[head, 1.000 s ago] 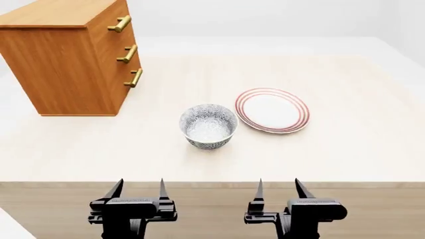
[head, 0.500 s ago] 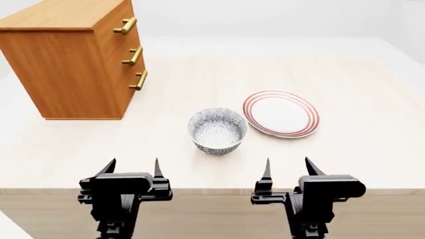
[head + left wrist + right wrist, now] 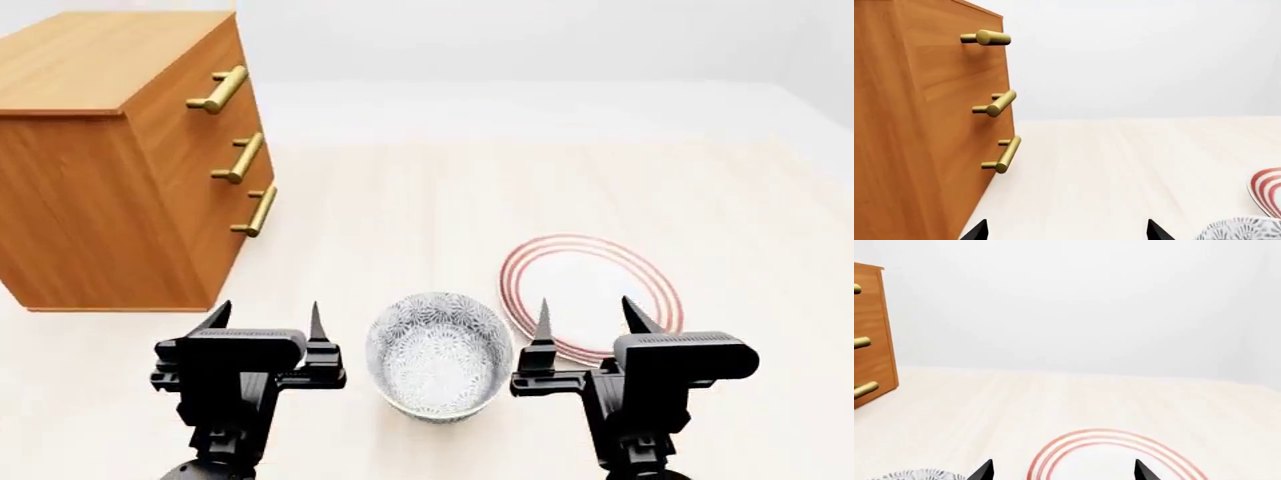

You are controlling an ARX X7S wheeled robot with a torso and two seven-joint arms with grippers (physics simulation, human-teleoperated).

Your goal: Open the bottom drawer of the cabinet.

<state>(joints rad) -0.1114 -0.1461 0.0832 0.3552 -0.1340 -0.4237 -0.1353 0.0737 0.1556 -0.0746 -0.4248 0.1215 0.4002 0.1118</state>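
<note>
The cabinet point(image 3: 127, 160) stands at the far left corner of the bench point(image 3: 441, 190), its three drawer fronts facing the open middle of the bench. The bottom drawer point(image 3: 230, 240) sits flush with the two above it, its brass handle point(image 3: 255, 212) standing out over bare bench top. The left gripper point(image 3: 263, 325) hovers toward the near edge, well apart from that handle, its fingers spread wide with nothing between them. The right gripper point(image 3: 583, 320) hovers over the near rim of the red-ringed plate point(image 3: 594, 290), fingers likewise parted and empty. The patterned bowl point(image 3: 438, 355) lies between the two grippers, just beside the plate. Wide bare surface runs from the cabinet's front to the far and right edges. The cabinet's left side is cut off in the head view, and in the left wrist view only the left gripper's fingertips point(image 3: 977, 231) show.
</note>
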